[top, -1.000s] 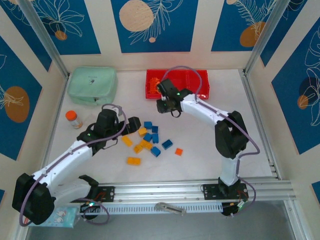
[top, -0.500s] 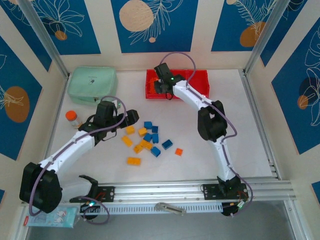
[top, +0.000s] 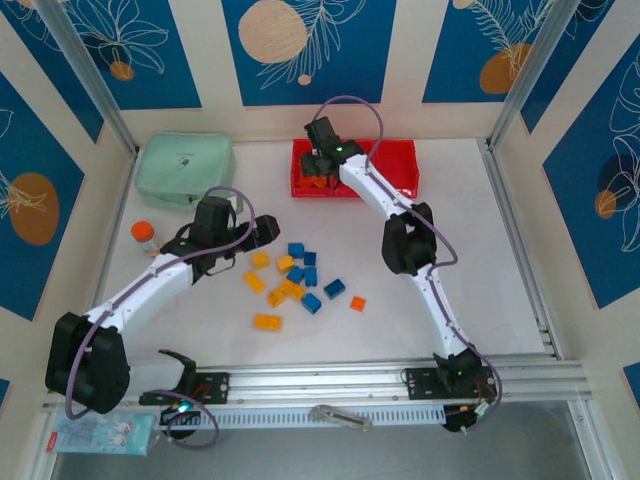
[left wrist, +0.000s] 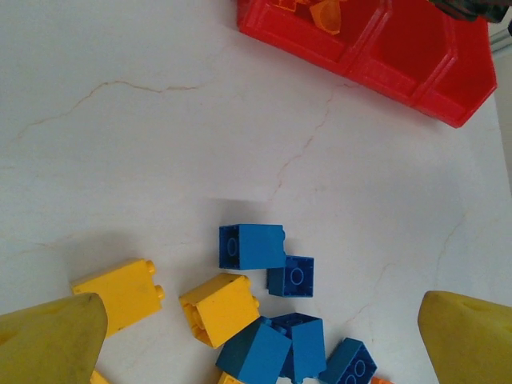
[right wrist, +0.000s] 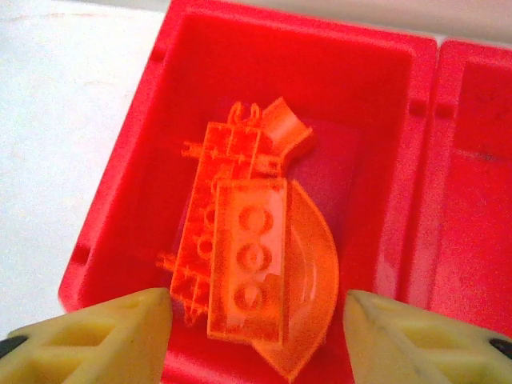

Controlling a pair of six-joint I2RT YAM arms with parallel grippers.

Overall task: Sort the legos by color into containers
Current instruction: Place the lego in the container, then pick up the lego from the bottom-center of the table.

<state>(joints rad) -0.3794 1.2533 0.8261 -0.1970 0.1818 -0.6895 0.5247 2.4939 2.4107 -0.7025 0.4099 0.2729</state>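
top external: left arm (top: 190, 262) between bottle (top: 148, 238) and legos (top: 296, 274).

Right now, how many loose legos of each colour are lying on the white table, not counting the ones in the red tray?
Blue legos: 6
Yellow legos: 6
Orange lego: 1
Total: 13

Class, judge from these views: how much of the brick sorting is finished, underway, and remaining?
Done: several orange plastic bricks lie in the left-end bin of the red translucent tray. In hand: nothing; the right tool hangs open above them, the left tool open over the loose ones. Left: the blue bricks, yellow bricks and a small orange brick.
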